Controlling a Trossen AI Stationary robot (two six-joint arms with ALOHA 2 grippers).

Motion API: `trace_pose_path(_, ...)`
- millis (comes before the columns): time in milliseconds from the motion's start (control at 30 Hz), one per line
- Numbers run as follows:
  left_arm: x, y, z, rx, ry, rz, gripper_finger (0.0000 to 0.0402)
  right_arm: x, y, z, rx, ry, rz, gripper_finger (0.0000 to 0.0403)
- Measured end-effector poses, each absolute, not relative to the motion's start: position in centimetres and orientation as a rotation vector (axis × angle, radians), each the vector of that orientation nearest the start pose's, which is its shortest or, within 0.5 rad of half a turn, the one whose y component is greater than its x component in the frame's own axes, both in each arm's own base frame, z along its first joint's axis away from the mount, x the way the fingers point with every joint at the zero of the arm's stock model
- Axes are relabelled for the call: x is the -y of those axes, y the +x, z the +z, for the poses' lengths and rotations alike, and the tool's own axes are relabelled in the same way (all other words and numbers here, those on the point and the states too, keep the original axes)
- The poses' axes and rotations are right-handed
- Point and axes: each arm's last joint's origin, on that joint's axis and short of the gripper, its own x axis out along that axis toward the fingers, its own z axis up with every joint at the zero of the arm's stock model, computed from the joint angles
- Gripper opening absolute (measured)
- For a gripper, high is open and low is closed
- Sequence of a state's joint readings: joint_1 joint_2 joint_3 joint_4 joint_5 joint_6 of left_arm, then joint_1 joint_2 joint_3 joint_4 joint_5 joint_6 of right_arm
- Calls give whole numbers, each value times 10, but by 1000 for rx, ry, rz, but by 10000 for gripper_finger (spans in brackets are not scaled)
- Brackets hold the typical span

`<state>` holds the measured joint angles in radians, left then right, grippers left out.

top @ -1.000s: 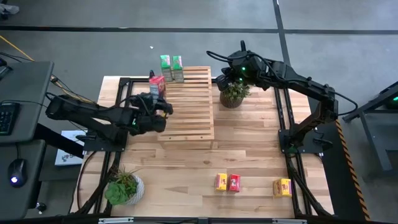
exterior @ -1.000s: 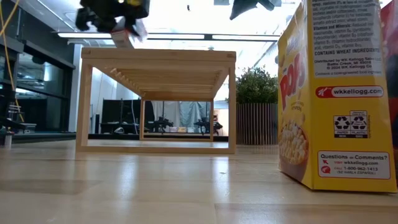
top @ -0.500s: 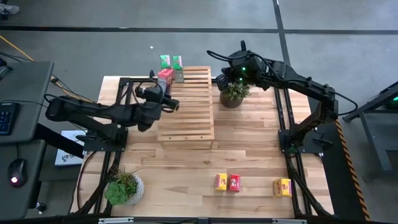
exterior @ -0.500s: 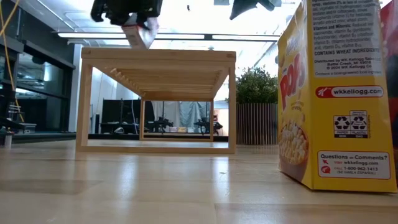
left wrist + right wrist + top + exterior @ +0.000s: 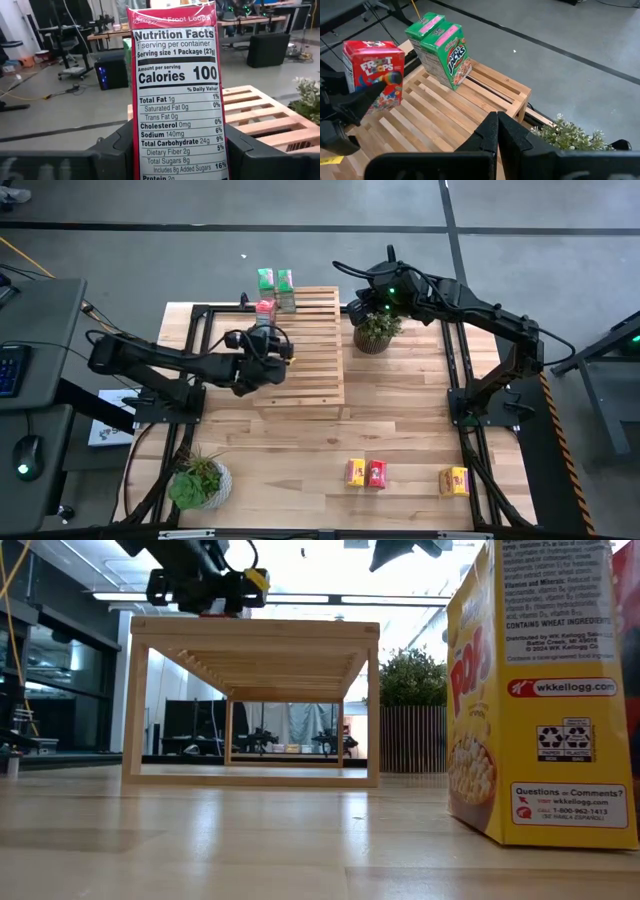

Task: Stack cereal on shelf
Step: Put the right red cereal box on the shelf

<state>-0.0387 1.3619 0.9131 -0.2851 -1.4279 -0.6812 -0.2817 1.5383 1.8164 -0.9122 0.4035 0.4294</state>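
Cereal box [image 5: 374, 75] upright, long axis vertical | left end effector [image 5: 266, 332] gripping | over shelf [image 5: 310, 360]

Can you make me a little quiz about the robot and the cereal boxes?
1. True or false: the left gripper is holding the red Froot Loops box.
2. How many green boxes stand on the wooden shelf?
A. one
B. two
C. four
3. Fill in: the right gripper hangs above the potted ____.

Key: 1 true. 2 B. 3 plant.
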Motion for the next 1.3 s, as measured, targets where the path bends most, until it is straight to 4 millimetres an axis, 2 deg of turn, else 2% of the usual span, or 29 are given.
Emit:
trace_pose_path(533, -31, 279, 238, -115, 43, 1531, 161, 96, 291, 436, -495, 359, -789, 0)
trace_pose_path(1000, -47, 280, 239, -169, -25, 1501, 170, 96, 291, 436, -490, 369, -795, 0)
trace_pose_path(1300, -46, 281, 245, -228, -13, 1436, 170, 96, 291, 436, -490, 369, -796, 0)
